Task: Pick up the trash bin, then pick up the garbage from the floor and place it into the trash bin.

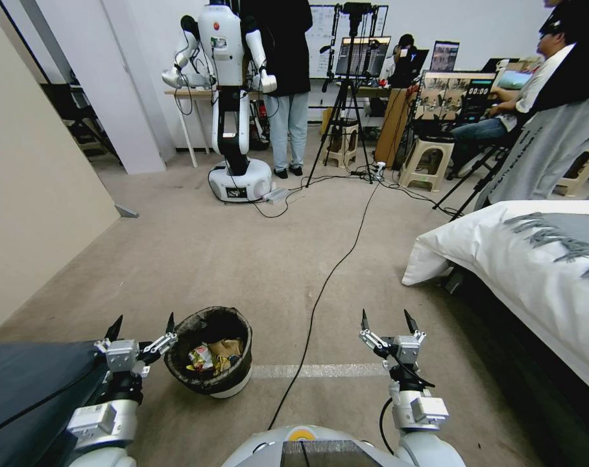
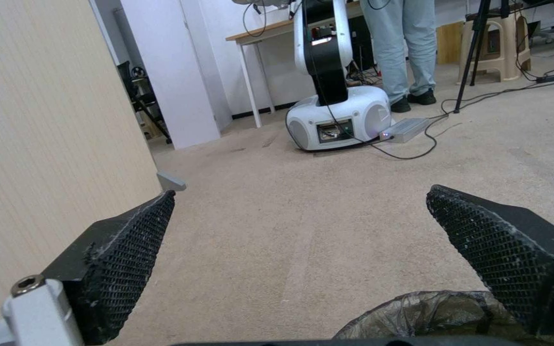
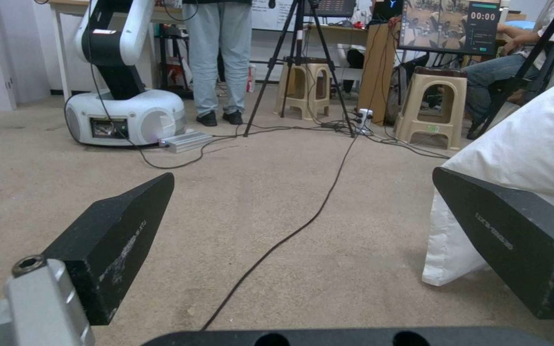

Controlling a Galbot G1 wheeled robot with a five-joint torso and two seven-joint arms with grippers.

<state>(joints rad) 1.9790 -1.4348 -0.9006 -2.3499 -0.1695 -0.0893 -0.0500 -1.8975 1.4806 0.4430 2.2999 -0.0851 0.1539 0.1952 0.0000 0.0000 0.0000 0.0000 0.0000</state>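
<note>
The trash bin (image 1: pixel 210 353), white with a black bag over its rim, stands on the carpet near the bottom left of the head view. Inside it lies garbage (image 1: pixel 211 357): yellow wrappers, a brown paper scrap and a red-and-white piece. My left gripper (image 1: pixel 142 324) is open, held just left of the bin at rim height, empty. In the left wrist view the bin's bag rim (image 2: pixel 418 312) shows below the open gripper (image 2: pixel 299 211). My right gripper (image 1: pixel 390 319) is open and empty over the carpet, right of the bin; its wrist view shows the gripper (image 3: pixel 303 192) above bare carpet.
A black cable (image 1: pixel 336 259) runs across the carpet between the grippers. A bed with white bedding (image 1: pixel 521 259) stands at right, a beige wall panel (image 1: pixel 35 194) at left. Another robot (image 1: pixel 233 97), a tripod (image 1: pixel 346 110), stools and people are at the far end.
</note>
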